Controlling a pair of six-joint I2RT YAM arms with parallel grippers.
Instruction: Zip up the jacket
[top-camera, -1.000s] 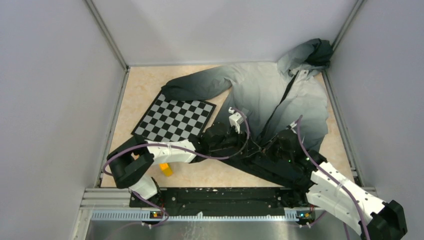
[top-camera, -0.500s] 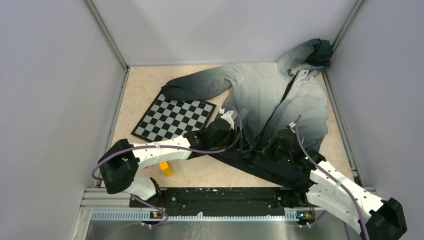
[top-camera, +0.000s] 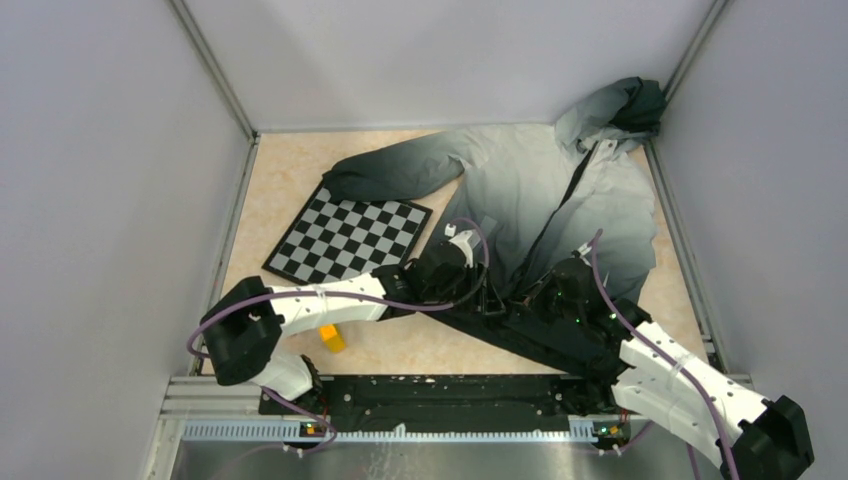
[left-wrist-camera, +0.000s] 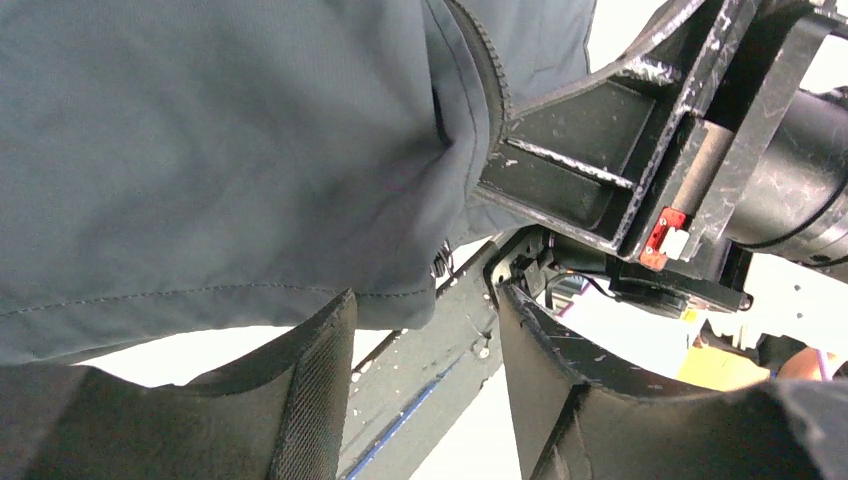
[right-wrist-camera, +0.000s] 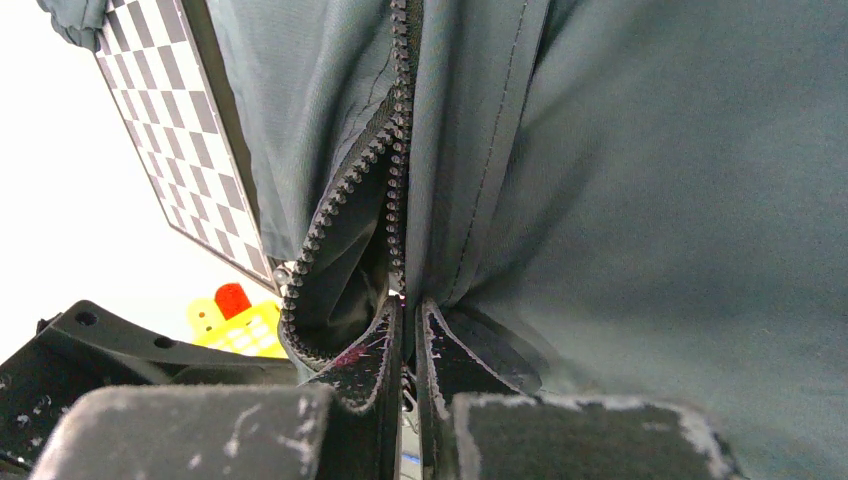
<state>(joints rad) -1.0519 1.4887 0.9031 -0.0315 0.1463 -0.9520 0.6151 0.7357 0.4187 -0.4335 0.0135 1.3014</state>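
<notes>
Jacket (top-camera: 570, 190) flat on the table (top-camera: 290, 170), hood jammed into the 1 o'clock corner, black hem toward 6 o'clock, at both grippers. Right gripper (right-wrist-camera: 408, 305) pinched tight on the zipper (right-wrist-camera: 398, 150) foot — teeth above it unmeshed. Left gripper (left-wrist-camera: 422, 310) jaws apart, hem edge just over the gap — nothing clamped. Checkerboard (top-camera: 350, 238) at the jacket's 9 o'clock.

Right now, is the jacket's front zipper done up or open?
Open near the hem: on the jacket, the zipper teeth split into two rows. Higher up, cannot tell.
</notes>
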